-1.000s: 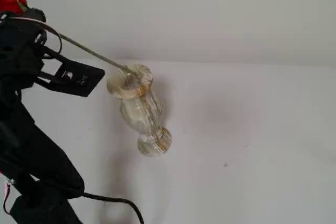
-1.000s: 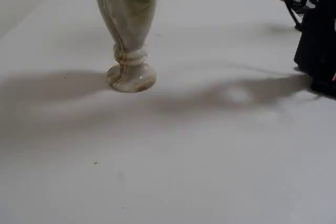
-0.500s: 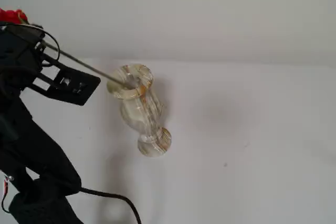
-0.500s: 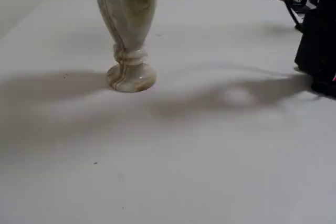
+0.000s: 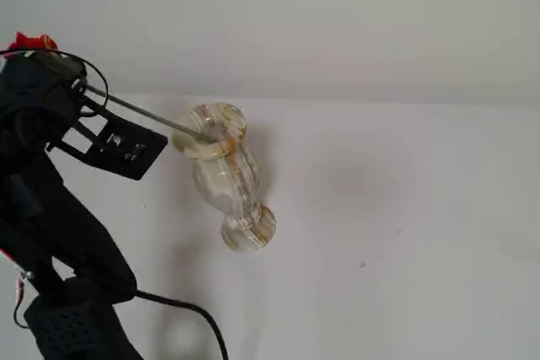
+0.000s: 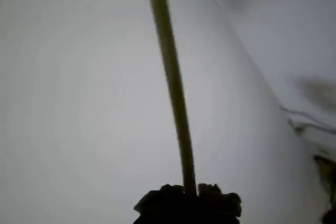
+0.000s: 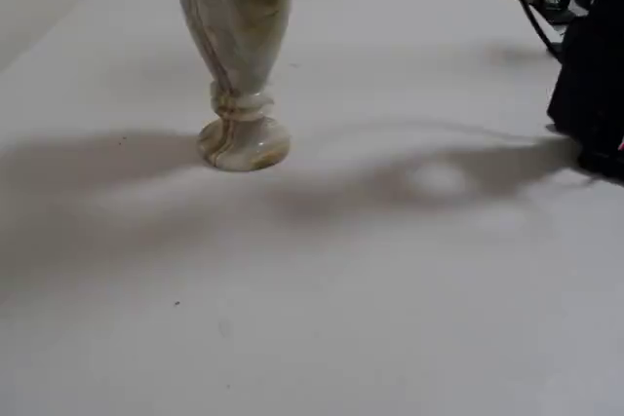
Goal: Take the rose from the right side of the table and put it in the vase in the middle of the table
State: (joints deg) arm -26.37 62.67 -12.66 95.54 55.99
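The cream marbled vase [image 5: 226, 176] stands upright on the white table [image 5: 388, 208]; it also shows in another fixed view [image 7: 237, 36], its mouth cut off at the top. My gripper [image 5: 80, 86] is shut on the rose, above and left of the vase. The red rosebud [image 5: 32, 41] sticks out behind the gripper at the far left. The thin stem [image 5: 152, 115] slants down to the right, and its end reaches the vase's mouth. In the wrist view the stem [image 6: 176, 93] runs from the dark gripper [image 6: 189, 203] up to the top edge.
My black arm and its base [image 5: 59, 242] fill the left edge, with a black cable [image 5: 190, 314] trailing across the table in front. The base also shows at the right edge of another fixed view [image 7: 590, 75]. Bare white table [image 7: 390, 289] lies around the vase.
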